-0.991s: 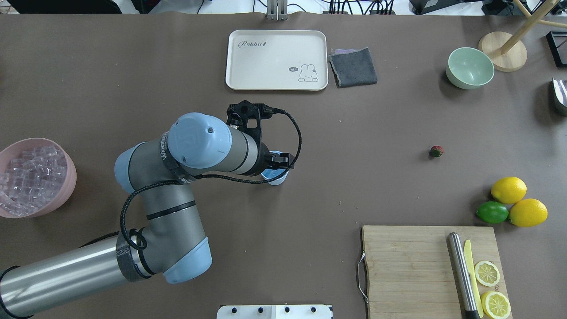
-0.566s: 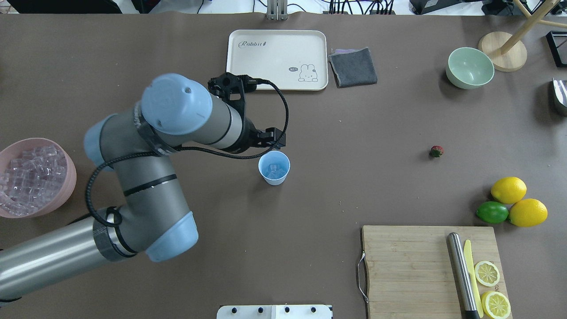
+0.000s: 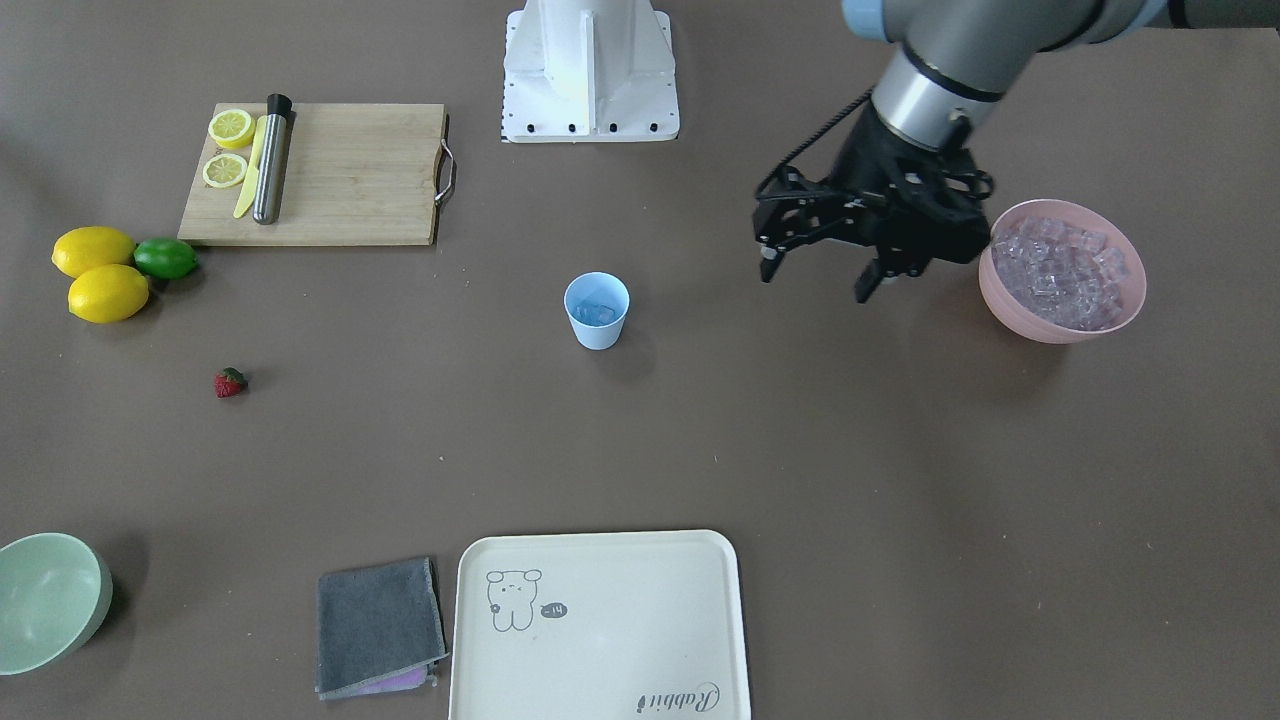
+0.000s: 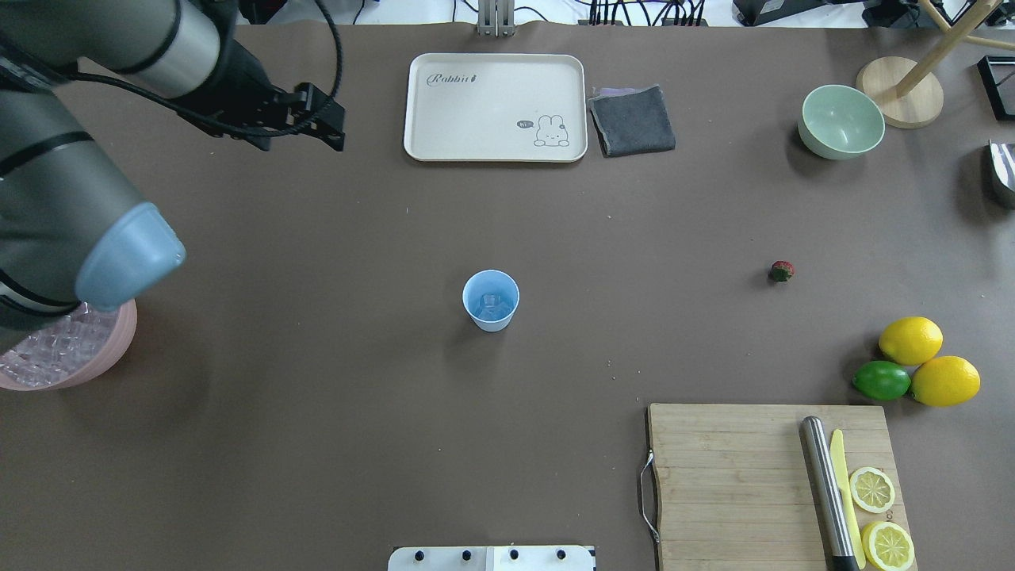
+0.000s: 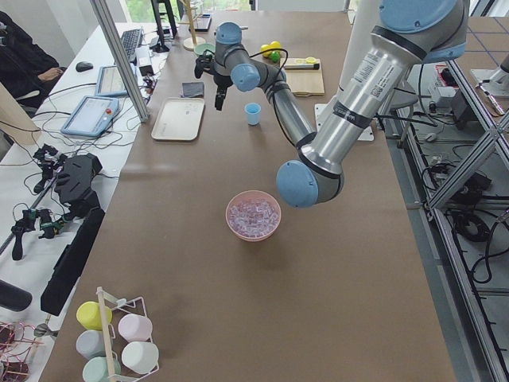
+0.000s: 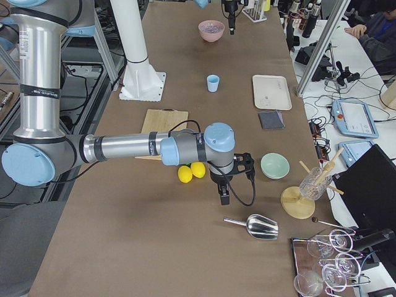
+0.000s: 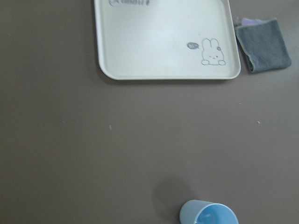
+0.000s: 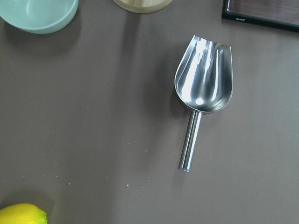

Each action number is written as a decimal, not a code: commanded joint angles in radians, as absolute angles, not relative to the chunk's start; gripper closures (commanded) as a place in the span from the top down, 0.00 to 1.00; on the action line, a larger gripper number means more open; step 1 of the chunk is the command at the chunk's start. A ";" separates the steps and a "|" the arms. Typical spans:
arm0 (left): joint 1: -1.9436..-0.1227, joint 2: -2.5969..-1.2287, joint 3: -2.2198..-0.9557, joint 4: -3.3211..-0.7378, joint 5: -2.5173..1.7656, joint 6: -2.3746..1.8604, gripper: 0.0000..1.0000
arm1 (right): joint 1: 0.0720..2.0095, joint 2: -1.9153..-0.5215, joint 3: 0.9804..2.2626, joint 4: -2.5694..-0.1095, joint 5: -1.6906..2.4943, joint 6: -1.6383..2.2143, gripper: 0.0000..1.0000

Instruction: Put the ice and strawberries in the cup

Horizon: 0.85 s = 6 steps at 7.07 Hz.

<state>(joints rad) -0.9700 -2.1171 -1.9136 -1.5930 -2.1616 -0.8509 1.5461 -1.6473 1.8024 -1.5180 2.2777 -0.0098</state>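
The light blue cup [image 4: 491, 300] stands upright mid-table with a few clear ice cubes [image 4: 490, 302] inside. More ice [image 3: 1060, 265] fills a pink bowl [image 3: 1040, 325] at the table's left end. My left gripper [image 3: 815, 283] hangs open and empty above the table, between the cup and the pink bowl. The red strawberry [image 4: 781, 271] lies alone on the table far to the right of the cup. My right gripper [image 6: 223, 197] shows only in the exterior right view, near the lemons; it is open.
A cream tray [image 4: 496, 107] and grey cloth [image 4: 632, 119] lie at the far edge. A green bowl [image 4: 841, 120], lemons [image 4: 910, 339], a lime [image 4: 881, 380] and a cutting board [image 4: 737, 476] sit on the right. A metal scoop [image 8: 203, 88] lies below the right wrist.
My left arm has lifted away from the cup and swung left, toward the pink bowl. The cup stays in place with ice inside.
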 commanded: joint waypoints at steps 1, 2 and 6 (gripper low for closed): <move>-1.139 -1.951 -1.946 -1.594 -2.230 -0.607 0.97 | 1.487 -1.591 1.870 -1.535 2.281 0.093 1.00; -1.190 -1.830 -1.959 -1.600 -2.230 -0.421 0.97 | 1.412 -1.556 1.884 -1.529 2.278 0.191 1.00; -1.290 -1.778 -1.914 -1.606 -2.232 -0.292 0.97 | 1.025 -1.352 1.811 -1.523 2.168 0.555 1.00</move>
<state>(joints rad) -1.2608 -1.7878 -1.9186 -1.6077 -2.2320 -0.3040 1.1296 -1.4106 1.8457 -1.5251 2.2092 0.4651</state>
